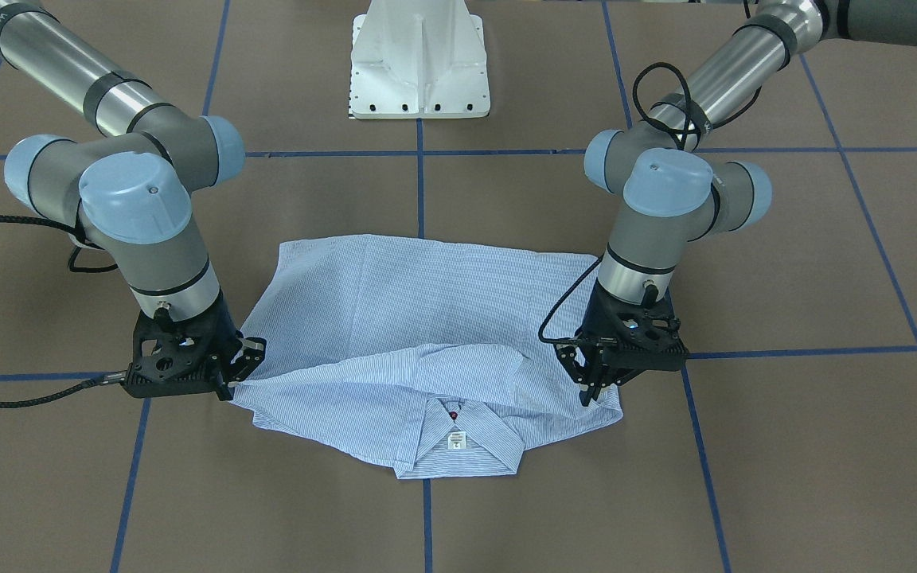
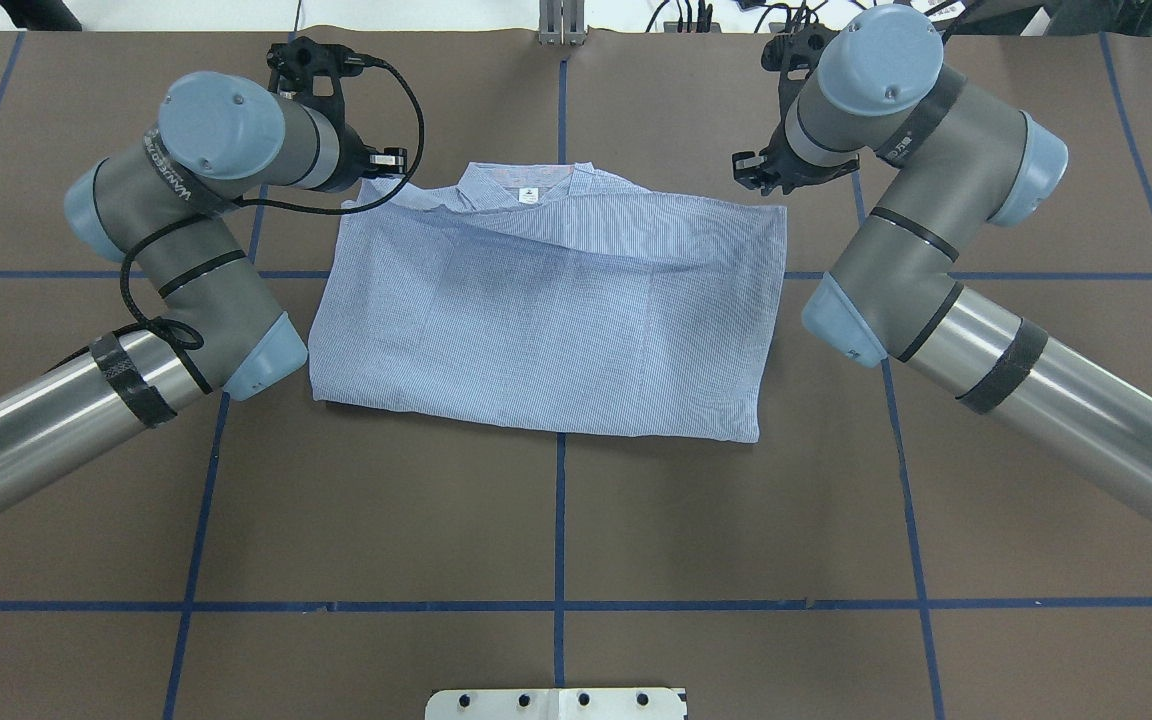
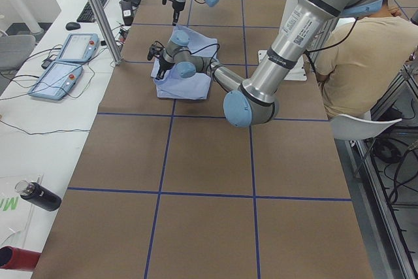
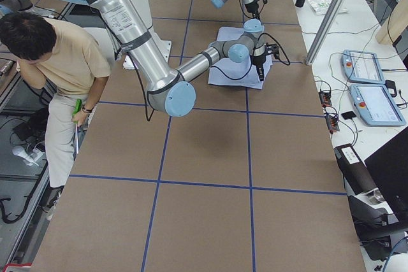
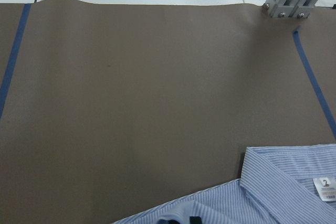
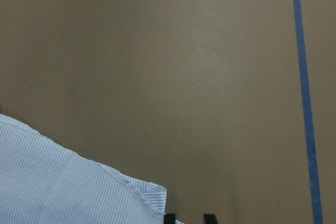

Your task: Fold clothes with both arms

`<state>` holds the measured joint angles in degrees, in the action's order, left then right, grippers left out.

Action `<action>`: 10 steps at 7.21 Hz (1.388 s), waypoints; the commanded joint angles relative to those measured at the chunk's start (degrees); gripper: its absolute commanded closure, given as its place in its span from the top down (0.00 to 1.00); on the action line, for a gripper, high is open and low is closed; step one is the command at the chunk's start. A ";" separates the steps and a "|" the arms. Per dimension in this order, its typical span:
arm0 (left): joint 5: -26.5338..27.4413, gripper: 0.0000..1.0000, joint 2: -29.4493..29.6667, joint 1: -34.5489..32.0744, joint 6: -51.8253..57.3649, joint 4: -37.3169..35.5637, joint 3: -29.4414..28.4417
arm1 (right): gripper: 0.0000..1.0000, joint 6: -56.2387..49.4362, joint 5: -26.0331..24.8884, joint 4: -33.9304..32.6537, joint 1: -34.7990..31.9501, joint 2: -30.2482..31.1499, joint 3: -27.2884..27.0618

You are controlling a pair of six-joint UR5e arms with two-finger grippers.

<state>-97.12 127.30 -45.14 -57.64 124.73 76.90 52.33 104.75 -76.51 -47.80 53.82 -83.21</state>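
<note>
Shirt (image 2: 546,320), finely striped blue and white, lies folded mid-tabletop (image 2: 556,520); directions follow the overhead view, 12 o'clock pointing away from the robot. Nearest the robot, at 6 o'clock, its doubled edge lies straight and flat, with bare brown surface between it and the pedestal base (image 2: 556,703). Further out, the upper layer stops just short of the collar (image 1: 458,446) and sags a little in the middle. At 11 o'clock the left tool (image 1: 590,391) looks pinched shut on that layer's corner. At 1 o'clock the right tool (image 1: 242,370) stands barely open, its fingertips (image 6: 169,217) close together at the cloth corner. By my reading, the hem-to-collar fold is being set down. Next, both tools should let go, lift straight up, then go to the side edges for a crosswise fold. The arms (image 2: 206,290) stand just beside those edges at 3 and 9 o'clock. Beyond the collar, the tabletop runs to a metal post (image 5: 287,1) at its far edge.
</note>
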 commanded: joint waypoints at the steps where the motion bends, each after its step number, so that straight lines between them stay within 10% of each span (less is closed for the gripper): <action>1: -2.61 1.00 -0.03 -2.92 8.45 -0.02 -0.35 | 1.00 0.05 0.45 -0.04 -0.19 -0.38 -0.37; 6: -9.13 1.00 -18.02 -0.77 7.58 12.19 13.60 | 1.00 0.84 2.04 -0.57 -0.37 6.02 -12.58; 10: 0.05 0.98 -27.45 13.55 -5.25 12.38 22.60 | 1.00 2.25 1.86 -0.48 0.07 5.94 -12.68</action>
<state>-101.42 101.08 -36.26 -57.70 137.05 98.57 54.51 106.66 -77.00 -47.81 59.74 -95.83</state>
